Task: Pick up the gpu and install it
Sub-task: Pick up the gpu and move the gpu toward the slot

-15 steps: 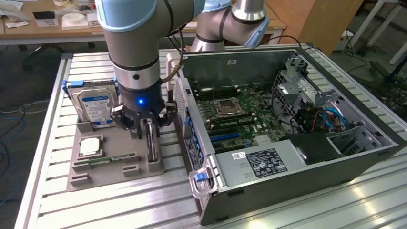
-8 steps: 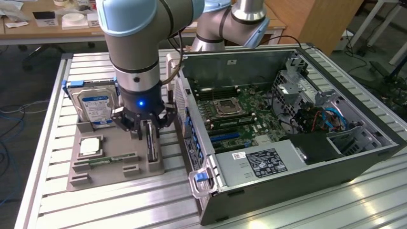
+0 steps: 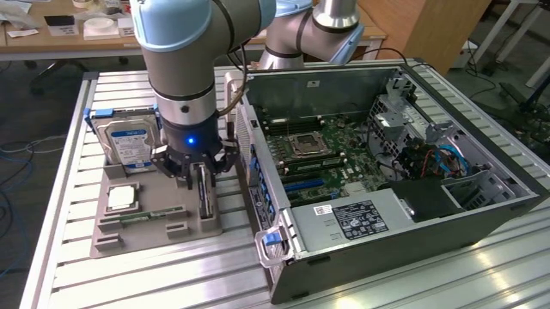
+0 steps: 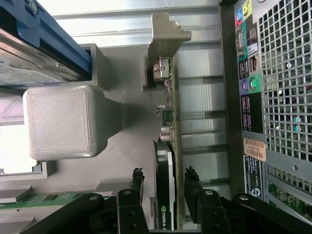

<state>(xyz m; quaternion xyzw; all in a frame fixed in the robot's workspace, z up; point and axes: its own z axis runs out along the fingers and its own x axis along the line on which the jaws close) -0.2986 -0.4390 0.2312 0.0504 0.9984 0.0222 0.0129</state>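
The gpu (image 3: 205,199) is a slim dark card standing on edge in a slot of the grey holder tray (image 3: 154,238), just beside the open computer case (image 3: 387,167). My gripper (image 3: 199,175) hangs directly over it, pointing down. In the wrist view the gpu (image 4: 165,161) runs between the two black fingers (image 4: 138,178), one on each side. A narrow gap shows on both sides, so the gripper (image 4: 165,176) is open and straddles the card's upper edge.
The tray also carries a silver hard drive (image 3: 129,145) with a blue-white label, a processor chip (image 3: 123,196) and a green memory stick (image 3: 151,215). The case lies with its side off, its motherboard (image 3: 313,154) exposed. Its rear panel (image 4: 273,97) stands close beside the gpu.
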